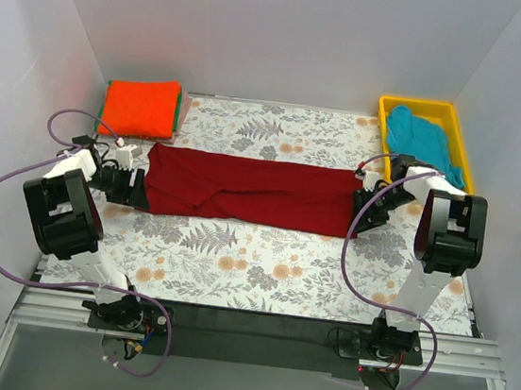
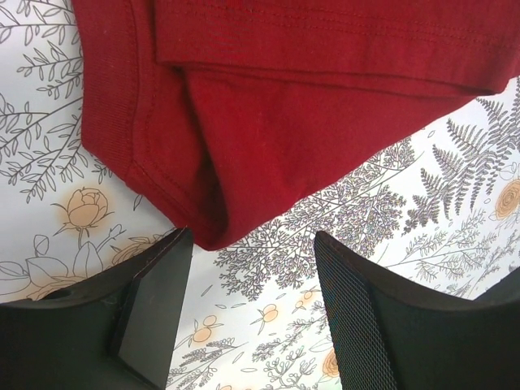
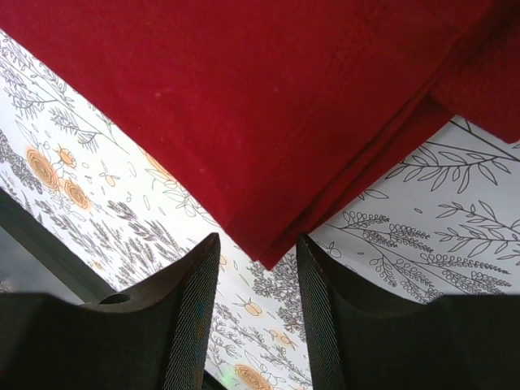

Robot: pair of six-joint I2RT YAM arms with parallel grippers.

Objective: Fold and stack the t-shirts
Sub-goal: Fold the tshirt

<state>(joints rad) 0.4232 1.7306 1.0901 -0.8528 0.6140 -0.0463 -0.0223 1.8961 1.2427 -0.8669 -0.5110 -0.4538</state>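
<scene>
- Centre of the overhead frame: maroon t-shirt (image 1: 252, 189), folded into 1 long band, flat across the floral table (image 1: 262, 262).
- At the band's left end: left gripper (image 1: 136, 186), low over the table, jaws wide apart, clamping nothing. In the left wrist view, the ribbed corner's tip just at the mouth of the jaws, close beside 1 finger.
- At the band's right end: right gripper (image 1: 363, 200), jaws parted by a narrower gap, not pressed on the cloth. In the right wrist view, the layered corner's tip reaching just in between the 2 fingers.
- Upper left of the overhead frame: orange-red t-shirt (image 1: 140, 107), folded square, topping a stack (image 1: 181, 114) with green and pink edges showing.
- Upper right: teal t-shirt (image 1: 420, 138), crumpled inside the yellow bin (image 1: 430, 106), just behind the right gripper.
</scene>
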